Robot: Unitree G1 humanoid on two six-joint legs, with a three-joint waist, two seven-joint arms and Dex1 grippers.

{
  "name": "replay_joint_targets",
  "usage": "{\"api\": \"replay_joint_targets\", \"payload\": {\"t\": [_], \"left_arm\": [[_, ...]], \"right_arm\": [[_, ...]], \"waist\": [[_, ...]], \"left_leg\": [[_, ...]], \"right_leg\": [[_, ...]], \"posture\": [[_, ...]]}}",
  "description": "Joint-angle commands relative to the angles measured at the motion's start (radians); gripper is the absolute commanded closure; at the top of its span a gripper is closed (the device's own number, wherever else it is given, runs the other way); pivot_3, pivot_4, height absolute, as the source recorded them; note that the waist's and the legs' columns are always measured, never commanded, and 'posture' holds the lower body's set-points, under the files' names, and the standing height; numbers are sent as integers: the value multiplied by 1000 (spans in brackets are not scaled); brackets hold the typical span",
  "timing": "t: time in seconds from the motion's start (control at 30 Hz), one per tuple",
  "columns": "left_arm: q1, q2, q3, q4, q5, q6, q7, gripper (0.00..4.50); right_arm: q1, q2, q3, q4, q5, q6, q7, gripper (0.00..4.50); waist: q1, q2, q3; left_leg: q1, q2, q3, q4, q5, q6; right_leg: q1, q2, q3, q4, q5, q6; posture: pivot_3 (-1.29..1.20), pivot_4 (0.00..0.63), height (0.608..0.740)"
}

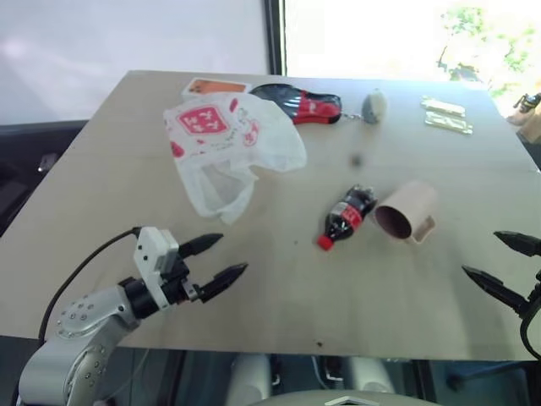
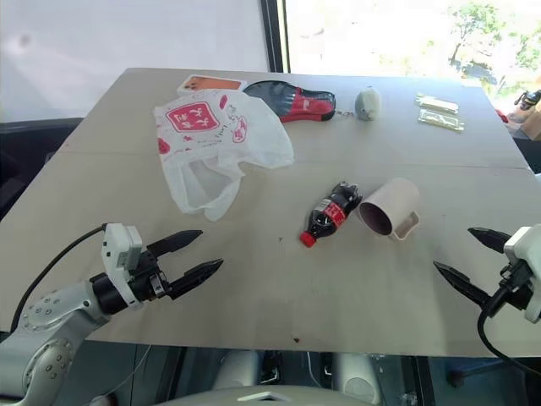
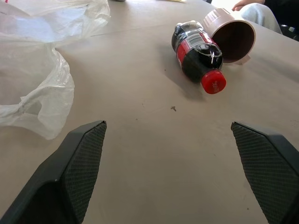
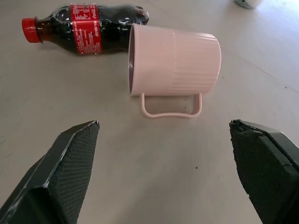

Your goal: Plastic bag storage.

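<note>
We are viewing a pale wooden table [image 1: 279, 313] from the head cameras. The plastic bag [image 1: 228, 139] is lying crumpled on the far left part of the table, its handle loops trailing toward us, well apart from both grippers. Behind it, an orange card [image 1: 215, 85] and a black and red pouch are lying near the far edge, the bag overlapping both, with a small grey object [image 1: 374, 106] and two flat packets [image 1: 446, 114] further right.

Near the table's centre a small cola bottle [image 1: 345, 216] is lying on its side, touching a pink mug [image 1: 407, 211] that is also tipped over.

The left gripper [image 1: 216, 258] is hovering above the near left edge with its jaws spread wide, holding nothing. The right gripper [image 2: 467, 260] is hovering at the near right edge, jaws equally wide and empty.

The left wrist view is adding detail: the bag's translucent edge [image 3: 37, 84] lies just beyond the left fingers [image 3: 84, 158], and a person's hand [image 3: 252, 5] is resting past the mug. The right wrist view is showing the mug's handle [image 4: 172, 106] resting on the table and its mouth facing the bottle's side.
</note>
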Motion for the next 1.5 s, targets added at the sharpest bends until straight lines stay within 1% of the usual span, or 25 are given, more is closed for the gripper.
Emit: {"api": "replay_joint_targets", "payload": {"t": [0.03, 0.07, 0.13, 0.2, 0.27, 0.33, 0.43, 0.57, 0.6, 0.67, 0.7, 0.77, 0.8, 0.93, 1.07, 1.17, 1.23, 1.27, 1.3, 1.33, 1.4, 1.43, 1.47, 1.5], "left_arm": [[-31, -6, 11, -24, 16, -25, 33, 46], [-58, -17, -5, -26, 46, -34, 70, 46], [-101, -33, -33, -21, 109, -48, 131, 46], [-155, -58, -39, -13, 146, -46, 200, 46], [-216, -59, -47, -2, 227, -10, 306, 46], [-269, -44, -55, 28, 298, 45, 389, 46], [-366, 4, -69, 123, 395, 75, 443, 46], [-396, 11, -77, 152, 421, 87, 451, 46], [-476, 37, -141, 236, 511, 65, 477, 46], [-615, 81, -289, 382, 695, 17, 519, 46], [-668, 90, -354, 432, 770, -17, 534, 46], [-732, 81, -430, 481, 852, -53, 549, 46], [-768, 62, -456, 502, 881, -59, 560, 46], [-860, 19, -522, 596, 969, -43, 567, 46], [-982, -31, -581, 807, 1045, -58, 595, 46], [-1019, -64, -562, 892, 1027, -65, 587, 46], [-1038, -83, -537, 942, 1007, -129, 610, 46], [-1054, -97, -515, 964, 984, -166, 621, 563], [-1067, -112, -490, 978, 957, -194, 623, 812], [-1079, -123, -460, 974, 924, -212, 614, 1248], [-1091, -132, -425, 972, 889, -226, 599, 2276], [-1095, -138, -404, 971, 868, -218, 593, 2452], [-1100, -149, -371, 967, 831, -209, 589, 3056], [-1105, -162, -338, 958, 793, -192, 583, 3233]], "right_arm": [[-7, 19, 31, -30, -44, -67, -51, 0], [-3, 26, 61, -40, -82, -94, -71, 0], [1, 35, 88, -62, -85, -111, -79, 0], [0, 37, 84, -135, 15, -100, -52, 0], [9, 34, 86, -214, 116, -103, -16, 0], [11, 20, 96, -249, 162, -104, -1, 0], [-8, 26, 125, -238, 142, -172, 19, 0], [-5, 22, 136, -229, 140, -198, 17, 0], [9, 32, 148, -215, 115, -226, 27, 0], [31, 48, 167, -197, 82, -266, 37, 0], [40, 54, 173, -191, 72, -281, 37, 0], [53, 61, 179, -189, 63, -300, 34, 0], [65, 68, 181, -190, 57, -313, 34, 0], [106, 92, 189, -197, 34, -351, 23, 0], [137, 115, 220, -211, 5, -376, 1, 0], [148, 120, 229, -232, 2, -375, -21, 0], [151, 127, 238, -239, -7, -375, -40, 0], [151, 129, 248, -245, -20, -378, -51, 0], [151, 131, 259, -254, -31, -378, -62, 0], [146, 131, 265, -265, -31, -368, -78, 0], [140, 128, 273, -276, -26, -357, -99, 0], [138, 126, 276, -278, -28, -356, -105, 0], [135, 124, 281, -278, -33, -356, -110, 0], [132, 124, 288, -277, -39, -356, -116, 0]], "waist": [[1, 0, 0], [2, 0, 0], [5, 0, 0], [6, 1, 0], [7, 1, 0], [8, 0, 0], [9, -1, -1], [9, -1, 0], [10, -1, 0], [34, -2, 0], [37, -2, 0], [41, -2, -1], [41, -2, -1], [35, -2, -1], [29, -2, -1], [25, -2, -1], [25, -2, -1], [26, -2, 0], [27, -2, 0], [27, -2, 0], [27, -3, 0], [27, -3, 0], [27, -2, 0], [27, -2, 0]], "left_leg": [[0, 0, 0, 0, 0, 0], [0, 0, -1, 0, 0, 0], [0, -1, -3, 0, 0, 0], [1, -1, -4, 0, 0, 0], [0, -1, -5, 0, 1, 2], [0, -1, -7, 0, 2, 3], [1, -1, -9, 0, 2, 3], [0, -1, -9, 0, 2, 4], [-1, -1, -9, -1, 3, 2], [-1, -2, -11, 0, 5, 0], [-2, -2, -13, 0, 5, 0], [-3, -3, -15, 0, 5, 0], [-4, -2, -14, 0, 5, 0], [-8, -4, -15, 1, 6, 0], [-8, -5, -16, 2, 6, 0], [-8, -3, -16, 4, 6, 0], [-8, -3, -16, 4, 6, 0], [-8, -3, -16, 5, 6, 0], [-9, -3, -16, 5, 6, 0], [-10, -2, -18, 7, 6, 0], [-13, -1, -20, 10, 6, 0], [-13, -1, -21, 11, 6, 0], [-13, -1, -21, 11, 5, 0], [-13, -2, -21, 12, 5, 0]], "right_leg": [[0, 0, 0, 0, 0, 0], [0, 0, 0, 0, 0, 0], [3, 0, -2, -1, 0, 0], [4, 0, -3, -2, 0, 0], [5, 0, -3, -3, 0, 0], [5, 1, -4, -3, 0, 0], [7, 2, -5, -5, 0, 0], [7, 1, -6, -7, 0, 1], [7, 1, -6, -8, 1, 1], [8, 1, -8, -8, 1, 1], [9, 2, -11, -9, 0, 0], [8, 2, -12, -9, 1, 0], [8, 1, -12, -9, 1, 1], [6, 2, -12, -10, 1, 0], [6, 5, -13, -9, 0, 1], [6, 5, -13, -8, 0, 1], [6, 4, -13, -8, 0, 2], [6, 3, -13, -8, 0, 2], [6, 2, -13, -8, 0, 2], [6, 2, -15, -8, 0, 2], [6, 2, -17, -7, 0, 1], [6, 2, -18, -7, 0, 1], [6, 2, -18, -7, 0, 1], [7, 2, -18, -7, 0, 2]], "posture": [[0, 150, 740], [0, 150, 740], [0, 150, 740], [0, 150, 740], [0, 150, 740], [0, 150, 740], [0, 150, 740], [0, 150, 740], [0, 150, 740], [0, 150, 740], [0, 150, 740], [0, 150, 740], [0, 150, 740], [0, 150, 740], [0, 150, 740], [0, 150, 740], [0, 150, 740], [0, 150, 740], [0, 150, 740], [0, 150, 740], [0, 150, 740], [0, 150, 740], [0, 150, 740], [0, 150, 740]]}}
